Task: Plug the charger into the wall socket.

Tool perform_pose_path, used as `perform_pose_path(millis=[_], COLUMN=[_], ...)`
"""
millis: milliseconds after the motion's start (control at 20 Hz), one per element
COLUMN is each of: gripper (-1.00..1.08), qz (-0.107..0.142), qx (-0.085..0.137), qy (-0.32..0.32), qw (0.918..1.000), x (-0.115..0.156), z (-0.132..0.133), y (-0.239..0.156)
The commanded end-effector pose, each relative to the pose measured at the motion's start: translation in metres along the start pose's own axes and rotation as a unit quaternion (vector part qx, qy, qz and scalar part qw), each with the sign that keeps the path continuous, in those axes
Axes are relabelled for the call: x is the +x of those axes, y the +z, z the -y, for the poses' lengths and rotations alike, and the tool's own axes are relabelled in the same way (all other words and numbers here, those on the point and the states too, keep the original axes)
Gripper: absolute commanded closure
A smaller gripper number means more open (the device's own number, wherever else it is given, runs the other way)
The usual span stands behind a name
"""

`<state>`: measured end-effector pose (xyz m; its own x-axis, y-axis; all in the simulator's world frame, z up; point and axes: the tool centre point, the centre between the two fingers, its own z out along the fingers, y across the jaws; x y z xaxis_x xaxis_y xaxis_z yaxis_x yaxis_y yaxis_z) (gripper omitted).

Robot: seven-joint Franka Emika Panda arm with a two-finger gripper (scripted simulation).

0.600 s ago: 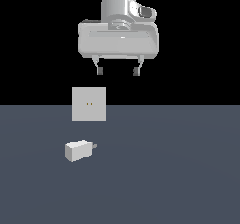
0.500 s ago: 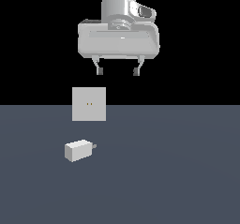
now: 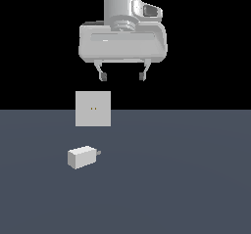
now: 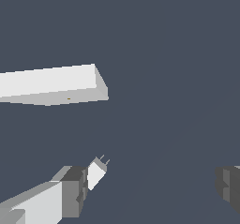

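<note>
Nearest in the exterior view lies the charger (image 3: 81,157), a small white block resting on its side on the dark grey table (image 3: 186,179), toward the exterior view's left and about midway between the near edge and the far edge. Its short grey prongs (image 3: 98,153) stick out of the end that faces the exterior view's right and slightly away, and nothing touches it. Behind it, near the table's far edge, stands the socket (image 3: 93,108), a flat white square plate, upright, with two tiny yellowish holes near its centre facing the viewer; it is larger than the charger and stands apart from it, with bare table between the two. Highest is the gripper (image 3: 122,76), hanging in the air above the table, over to the exterior view's right of the socket and above its top edge. Its two dark-tipped fingers (image 3: 102,75) point down and are spread wide with nothing between them, so the pincer is open and empty. In the wrist view one finger (image 4: 70,190) and the other at the opposite side frame the grey table, the charger (image 4: 96,173) showing just beside the first finger's tip with its prongs pointing away, and the socket (image 4: 51,84) seen from above as a long white slab beyond it.
</note>
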<state>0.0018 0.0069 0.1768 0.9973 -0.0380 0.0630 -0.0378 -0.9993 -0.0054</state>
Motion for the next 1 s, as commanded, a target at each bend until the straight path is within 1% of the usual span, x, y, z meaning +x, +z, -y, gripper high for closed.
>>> perform_pose_path(millis=[0,400,950], gripper=[-0.92,-0.92,-0.92], qz=[-0.004,-0.025,-0.055], qx=[-0.002,-0.012,-0.027], qy=[0.012,0.069,0.149], qw=[0.9999,0.9973,0.9869], x=[-0.004,-0.023,-0.046], z=[0.002,0.01,0.025], y=[0.003,0.019,0.043])
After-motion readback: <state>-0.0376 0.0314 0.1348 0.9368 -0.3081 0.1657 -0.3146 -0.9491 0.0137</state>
